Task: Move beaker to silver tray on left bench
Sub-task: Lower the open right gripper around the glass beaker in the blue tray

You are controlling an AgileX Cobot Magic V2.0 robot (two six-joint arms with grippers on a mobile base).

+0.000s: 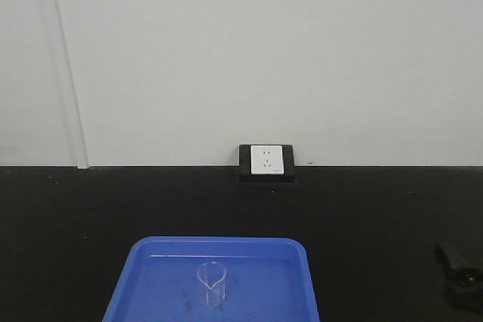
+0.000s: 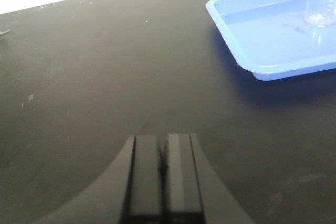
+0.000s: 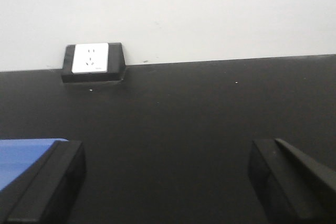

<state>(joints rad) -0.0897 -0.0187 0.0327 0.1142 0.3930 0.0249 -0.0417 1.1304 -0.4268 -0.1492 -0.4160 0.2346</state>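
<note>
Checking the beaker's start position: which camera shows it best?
The front-facing view: the beaker stands whole and upright in the blue tray. The left wrist view clips it at the frame's corner. The right wrist view misses it.

We see a small clear beaker (image 1: 213, 286) standing upright inside a blue tray (image 1: 226, 241), a little left of the tray's middle, its pouring lip turned toward us. The tray sits on a black bench (image 1: 106, 216) and is cut off by the lower edge of the view. Behind it, a white socket (image 1: 266, 160) in a black housing rests where the bench meets the white wall (image 1: 264, 50). A thin vertical strip (image 1: 70, 73) runs down the wall at left. At the far right edge we make out a dark object (image 1: 460, 265), too blurred to identify.
</note>
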